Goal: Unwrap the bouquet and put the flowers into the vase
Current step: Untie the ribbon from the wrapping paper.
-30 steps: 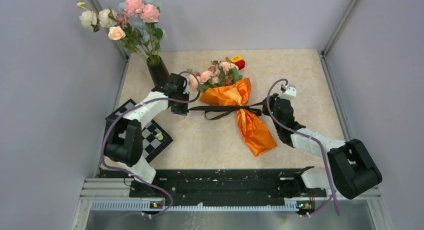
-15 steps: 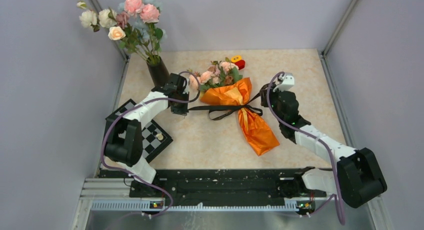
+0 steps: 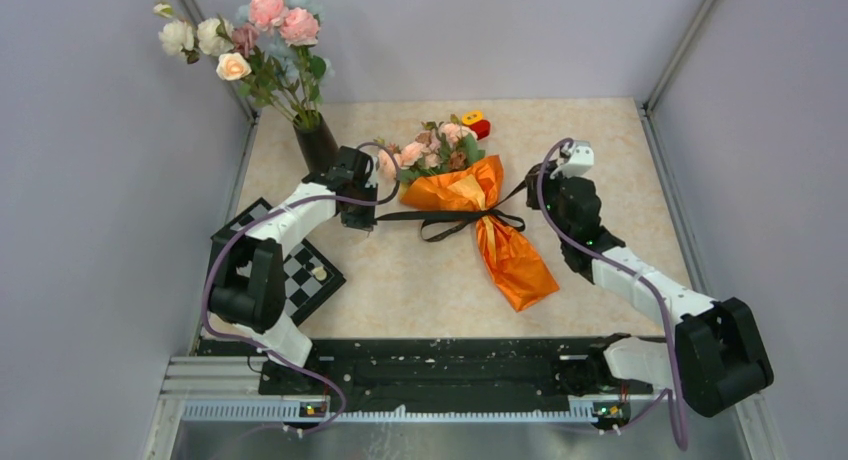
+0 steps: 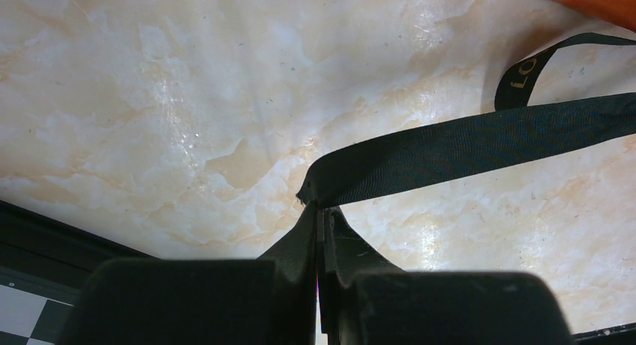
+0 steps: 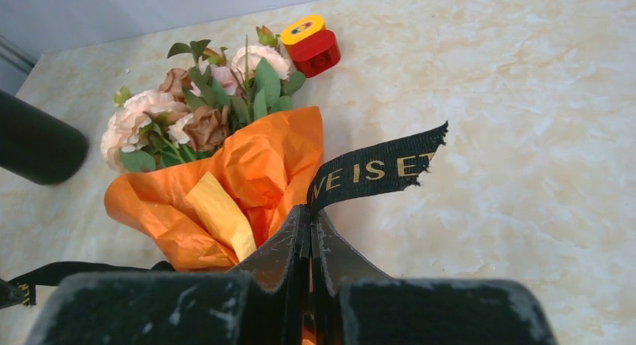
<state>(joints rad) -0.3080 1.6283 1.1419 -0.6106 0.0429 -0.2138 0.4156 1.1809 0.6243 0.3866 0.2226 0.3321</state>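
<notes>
On the marble-look counter (image 3: 400, 280), the bouquet (image 3: 480, 210) lies on its side between my two arms, with its blooms toward the back wall and the tail of its orange paper cone (image 3: 515, 265) toward me. The left jaws are pinched together on one end of the black ribbon (image 4: 465, 146). The right jaws are clamped on the other end, the one with gold lettering, so the band runs in from each side to the knot at the cone's waist. The vase (image 3: 318, 145) stands at the back left, apart from the cone, with a taller white-and-pink bunch (image 3: 262, 35) rising from it.

My read is that the ribbon is thin, flat woven stuff, limp and a little slick. It wants a hold close to its end, with the flat face across the jaws, as both grips look here. The bouquet seems light enough to slide on the counter under a pull rather than let the knot give. The paper looks crisp and easily torn. The flowers (image 3: 432, 145) ride on thin stems and are best gathered low, under the leaves, not at the heads.
</notes>
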